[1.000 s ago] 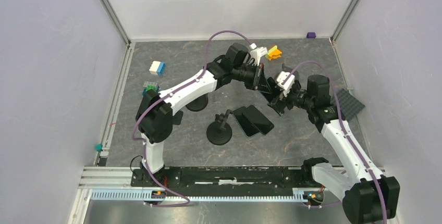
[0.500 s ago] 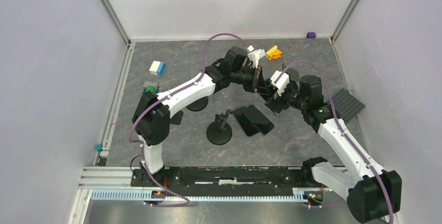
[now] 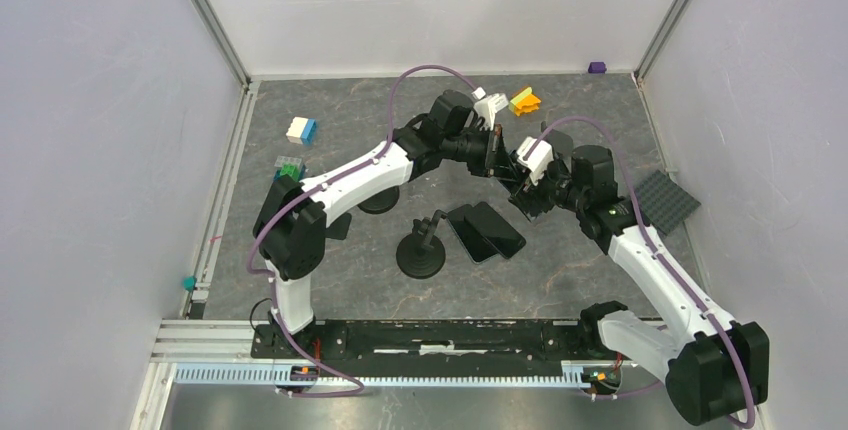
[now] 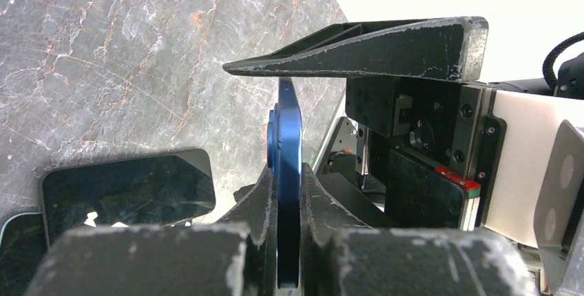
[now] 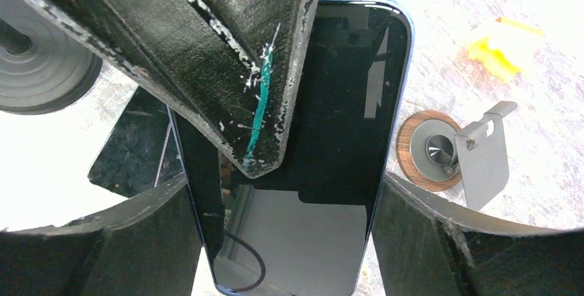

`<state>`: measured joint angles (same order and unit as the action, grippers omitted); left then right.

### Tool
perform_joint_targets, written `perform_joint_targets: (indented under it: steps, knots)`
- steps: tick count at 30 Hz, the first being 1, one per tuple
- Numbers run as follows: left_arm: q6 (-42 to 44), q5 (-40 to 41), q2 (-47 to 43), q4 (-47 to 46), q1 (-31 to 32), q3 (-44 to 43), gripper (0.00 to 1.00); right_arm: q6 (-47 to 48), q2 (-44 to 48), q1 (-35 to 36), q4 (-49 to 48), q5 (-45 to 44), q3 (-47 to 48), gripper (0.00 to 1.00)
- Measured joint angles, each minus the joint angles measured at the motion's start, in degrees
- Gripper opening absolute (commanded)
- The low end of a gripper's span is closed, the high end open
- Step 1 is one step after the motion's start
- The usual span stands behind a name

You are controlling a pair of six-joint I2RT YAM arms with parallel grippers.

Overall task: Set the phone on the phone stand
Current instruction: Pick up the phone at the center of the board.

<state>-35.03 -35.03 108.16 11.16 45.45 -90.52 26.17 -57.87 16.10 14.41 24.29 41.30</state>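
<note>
Phones, three: blue one (image 5: 344, 69) tight in left claw (image 4: 288, 189), hold of right claw (image 5: 286, 199) unclear; two others (image 3: 470, 236) (image 3: 499, 228) flat.

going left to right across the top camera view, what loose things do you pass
small teal piece → white-and-blue brick → black round-based phone stand → dark phones lying flat → small purple block → dark grey studded plate
</note>
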Motion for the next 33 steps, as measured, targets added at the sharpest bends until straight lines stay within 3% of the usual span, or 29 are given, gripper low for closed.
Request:
perform_joint_targets:
  steps: [8, 21, 33]
  knots:
    - [-1.5, -0.5, -0.1, -2.0, 0.0, 1.4, 0.02, 0.0, 0.0, 0.0, 0.0, -1.2, -0.3, 0.91]
    - [-5.0, -2.6, -0.5, -5.9, -0.7, 3.7, 0.02, 0.0, 0.0, 0.0, 0.1, -1.9, -0.9, 0.89]
    - [-6.1, -2.8, -0.6, -7.2, -0.9, 4.4, 0.02, 0.1, -0.2, 0.1, 0.2, -0.8, -0.9, 0.55]
